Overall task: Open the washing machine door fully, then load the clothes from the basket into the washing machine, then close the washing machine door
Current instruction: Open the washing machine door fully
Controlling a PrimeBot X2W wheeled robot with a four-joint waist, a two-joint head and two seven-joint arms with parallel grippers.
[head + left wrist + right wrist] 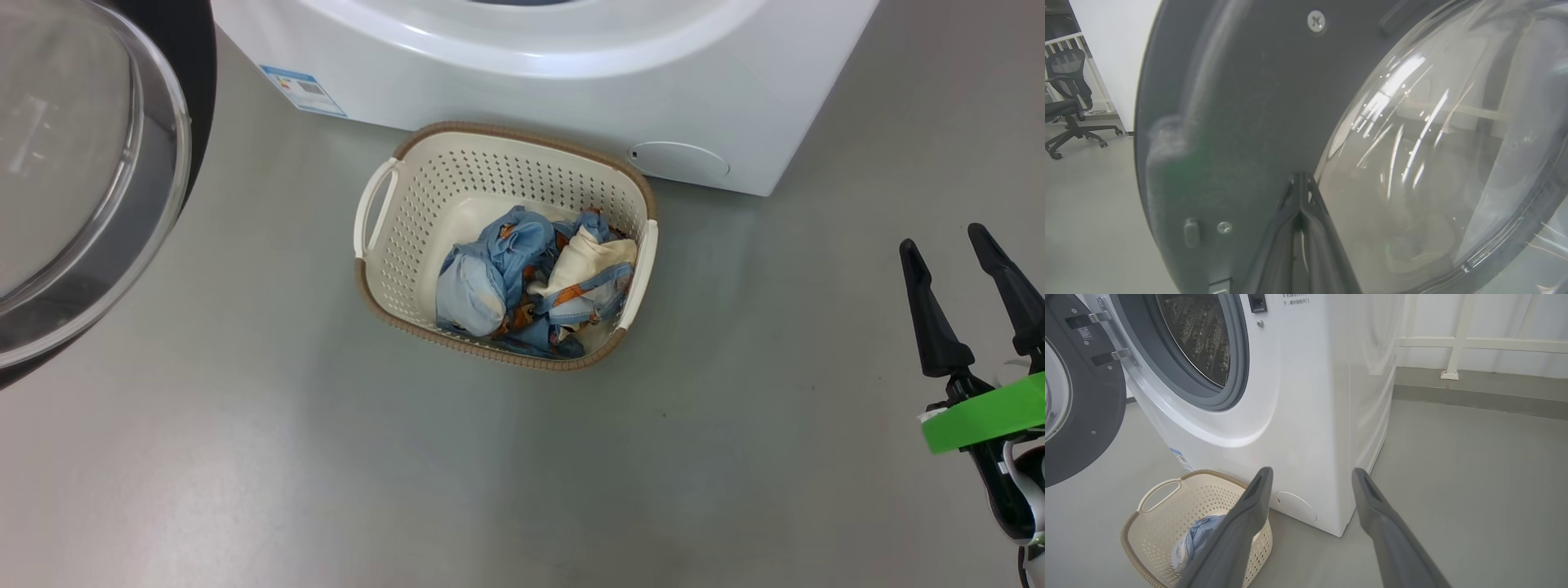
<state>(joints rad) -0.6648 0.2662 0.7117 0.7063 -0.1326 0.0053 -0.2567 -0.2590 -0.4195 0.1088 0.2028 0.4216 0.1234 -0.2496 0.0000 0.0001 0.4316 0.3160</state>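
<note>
White washing machine (571, 90) with blue label (304, 90), cream perforated basket (424, 237) rimmed woven brown, light blue, orange and cream clothes (522, 282), black-rimmed clear door (82, 163), grey floor (326, 474).

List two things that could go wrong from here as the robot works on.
1. The shut left pincer sits at the washing machine door, beside its bulging glass, and might skid onto it.
2. The clothes lie bunched in the basket; the open right pincer may lift several and drop some.

Ahead of the right claw (1311, 473), grey floor (1474, 465) runs to a white wall (1515, 318) crossed by white rails (1455, 339), with a grey band (1474, 390) along its foot. Far left of the left claw (1300, 179), a black office chair (1065, 94) stands on casters.
</note>
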